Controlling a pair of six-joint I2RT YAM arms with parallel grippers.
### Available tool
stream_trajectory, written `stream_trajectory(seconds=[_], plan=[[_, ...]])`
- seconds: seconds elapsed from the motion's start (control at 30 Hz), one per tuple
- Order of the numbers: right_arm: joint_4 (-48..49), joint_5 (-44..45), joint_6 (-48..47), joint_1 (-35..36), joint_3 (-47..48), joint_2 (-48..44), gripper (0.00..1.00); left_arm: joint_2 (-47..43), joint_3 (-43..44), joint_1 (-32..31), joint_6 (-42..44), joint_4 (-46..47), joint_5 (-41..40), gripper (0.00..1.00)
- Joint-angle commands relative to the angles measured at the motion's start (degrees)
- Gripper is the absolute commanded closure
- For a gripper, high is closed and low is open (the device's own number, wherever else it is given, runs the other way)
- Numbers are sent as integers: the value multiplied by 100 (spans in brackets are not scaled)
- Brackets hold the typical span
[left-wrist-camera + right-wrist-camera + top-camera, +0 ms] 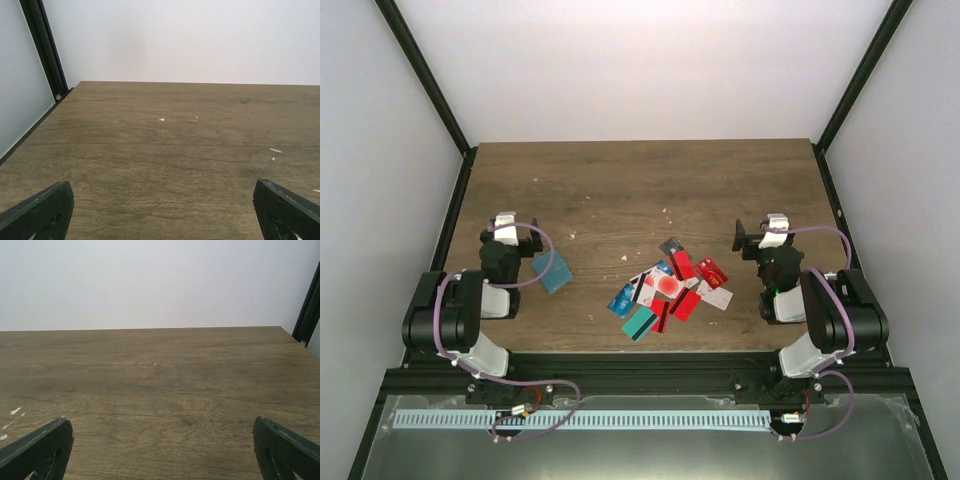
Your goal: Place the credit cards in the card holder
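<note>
Both left gripper and right gripper gape empty, credit cards heaped between, card holder leftward.

You see left hand: dark fingers wide apart in bottom corners, brown wood surface showing between them. Few white specks scattered on surface, middle and right. Black frame post slants at upper left. White wall behind far edge.

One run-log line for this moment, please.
left gripper open, empty | right gripper open, empty | credit cards heaped between arms | card holder flat beside left gripper, apart from cards
</note>
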Motion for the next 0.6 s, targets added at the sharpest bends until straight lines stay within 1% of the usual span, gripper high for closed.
stream_trajectory(seconds=[0.0, 0.5, 0.57], plan=[[78, -81, 26, -71, 109, -24, 0, -2, 71, -16, 60, 105, 89, 0], [87, -50, 17, -72, 94, -40, 0, -2, 94, -16, 48, 77, 50, 0], [-77, 189, 46, -20, 157, -160, 0, -82, 127, -16, 14, 0, -43, 0]])
